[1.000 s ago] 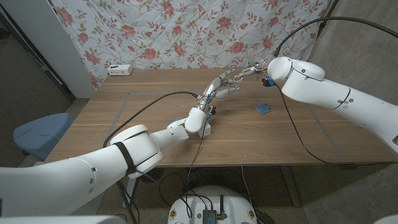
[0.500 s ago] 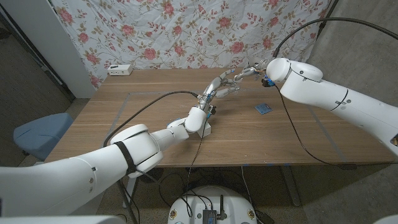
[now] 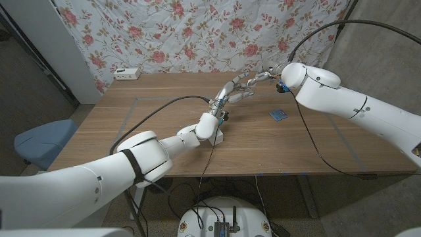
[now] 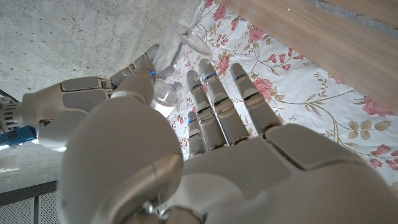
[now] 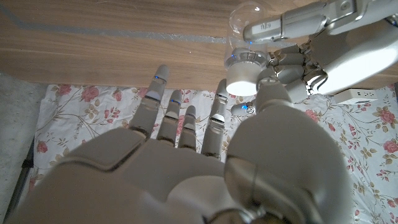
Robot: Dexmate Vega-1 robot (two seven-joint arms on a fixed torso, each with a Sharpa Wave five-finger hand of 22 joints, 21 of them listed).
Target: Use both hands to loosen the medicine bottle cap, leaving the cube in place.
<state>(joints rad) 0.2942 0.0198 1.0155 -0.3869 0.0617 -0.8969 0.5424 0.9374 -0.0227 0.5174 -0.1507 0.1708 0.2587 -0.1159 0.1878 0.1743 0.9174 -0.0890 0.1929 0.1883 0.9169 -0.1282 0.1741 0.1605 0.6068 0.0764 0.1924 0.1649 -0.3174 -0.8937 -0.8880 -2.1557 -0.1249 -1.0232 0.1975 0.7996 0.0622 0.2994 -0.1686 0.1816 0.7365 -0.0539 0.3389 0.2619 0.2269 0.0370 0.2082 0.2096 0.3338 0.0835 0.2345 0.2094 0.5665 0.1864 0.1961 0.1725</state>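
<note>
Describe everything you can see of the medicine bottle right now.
The medicine bottle looks like clear plastic with a white round cap. It is held up off the table between both hands. The left hand grips its clear body, and the right hand has thumb and fingertips at the cap. The cap looks still seated. Contents cannot be made out.

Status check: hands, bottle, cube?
Left hand holds clear plastic medicine bottle. Right hand at its white cap. Blue cube apart on table.

No text can be read — the small marking on the left hand (image 5: 323,50) is too blurred.
</note>
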